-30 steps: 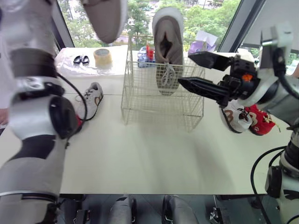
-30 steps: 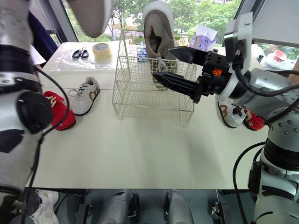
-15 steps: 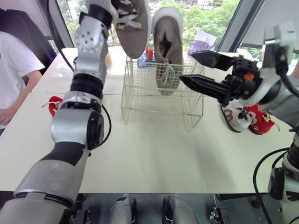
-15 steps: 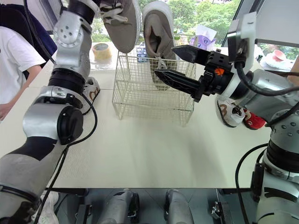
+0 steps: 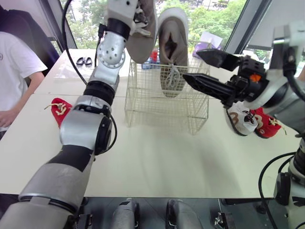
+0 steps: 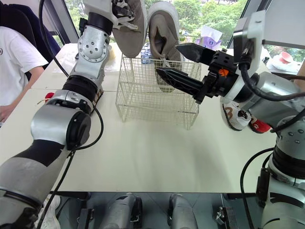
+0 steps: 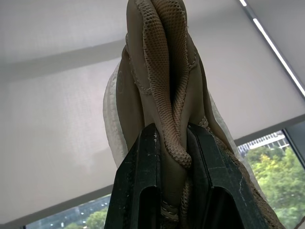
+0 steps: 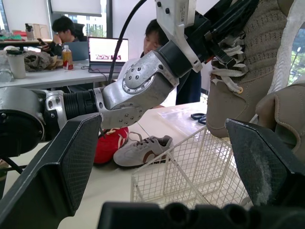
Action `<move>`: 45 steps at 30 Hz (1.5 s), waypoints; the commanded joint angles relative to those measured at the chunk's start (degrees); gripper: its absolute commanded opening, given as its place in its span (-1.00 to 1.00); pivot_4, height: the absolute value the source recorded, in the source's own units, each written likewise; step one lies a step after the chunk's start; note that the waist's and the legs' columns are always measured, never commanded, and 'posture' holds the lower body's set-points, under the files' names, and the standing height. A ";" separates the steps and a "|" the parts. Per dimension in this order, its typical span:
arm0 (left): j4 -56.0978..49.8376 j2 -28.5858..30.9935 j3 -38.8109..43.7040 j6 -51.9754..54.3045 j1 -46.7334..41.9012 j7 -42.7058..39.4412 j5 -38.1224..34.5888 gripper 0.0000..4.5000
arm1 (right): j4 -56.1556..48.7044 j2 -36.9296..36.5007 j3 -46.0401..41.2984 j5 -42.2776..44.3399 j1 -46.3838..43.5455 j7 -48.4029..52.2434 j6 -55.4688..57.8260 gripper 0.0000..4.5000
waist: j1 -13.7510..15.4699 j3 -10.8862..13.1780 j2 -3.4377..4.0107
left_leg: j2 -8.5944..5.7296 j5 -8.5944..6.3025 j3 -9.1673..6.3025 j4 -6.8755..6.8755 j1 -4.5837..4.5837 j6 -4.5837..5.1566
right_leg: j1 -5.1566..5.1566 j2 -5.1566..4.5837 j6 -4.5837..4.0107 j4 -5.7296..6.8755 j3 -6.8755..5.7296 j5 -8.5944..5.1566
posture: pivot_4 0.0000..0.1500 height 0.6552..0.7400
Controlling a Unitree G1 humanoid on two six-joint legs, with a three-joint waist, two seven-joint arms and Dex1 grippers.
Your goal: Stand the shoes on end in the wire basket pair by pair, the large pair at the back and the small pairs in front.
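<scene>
The left jaws clamp a tan shoe [image 7: 162, 86], held high over the basket's [image 5: 167, 107] left rear. Its mate [image 5: 172, 47] stands on end inside, at the back. The right jaws gape wide near the basket's right side.

White desk [image 6: 157, 143] beneath bright windows [image 6: 224, 14], green trees [image 6: 186, 9] outside; far table [image 8: 33, 80] carries what looks like a laptop [image 8: 108, 49].
</scene>
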 commanded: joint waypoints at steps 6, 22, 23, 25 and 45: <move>-0.66 -0.46 -0.27 -4.96 -5.37 1.93 0.17 -0.90 | -3.06 -0.60 -1.18 3.06 0.82 -3.23 -2.06 1.00 | 0.01 0.00 0.00 | 0.00 -0.01 0.04 -0.01 -0.12 0.01 | -0.12 0.00 0.01 -0.02 -0.01 0.00 | 1.00 1.00; 6.06 -6.63 -3.39 2.37 2.83 1.91 3.55 -0.90 | -7.17 -2.52 -0.22 11.47 0.28 -13.60 -3.13 1.00 | 0.25 -0.34 -0.02 | -0.03 -0.17 -0.31 0.03 0.71 0.28 | 0.93 -0.13 0.02 -0.24 -0.11 -0.01 | 1.00 1.00; 6.04 -6.67 -3.15 2.69 3.14 1.42 3.26 -0.90 | -7.34 -2.68 -0.08 11.92 0.32 -14.14 -3.33 1.00 | 0.22 -0.39 -0.01 | -0.03 -0.18 -0.31 0.03 0.71 0.29 | 0.93 -0.14 0.02 -0.24 -0.11 -0.01 | 1.00 1.00; 6.17 -7.12 -1.23 4.46 3.91 -2.52 0.67 -0.90 | -7.44 -2.99 0.09 12.43 0.53 -14.81 -3.69 1.00 | 0.19 -0.59 0.01 | -0.02 -0.18 -0.31 0.03 0.73 0.29 | 0.93 -0.14 0.02 -0.21 -0.11 -0.01 | 1.00 1.00; 4.38 -10.46 10.36 13.31 2.43 -27.57 -13.97 -0.90 | -7.08 -3.22 1.49 13.53 0.88 -14.53 -7.09 1.00 | -0.01 -2.06 0.68 | -0.02 -0.35 -0.30 0.00 0.67 0.54 | 1.18 -0.12 0.09 -0.93 -0.17 -0.01 | 1.00 1.00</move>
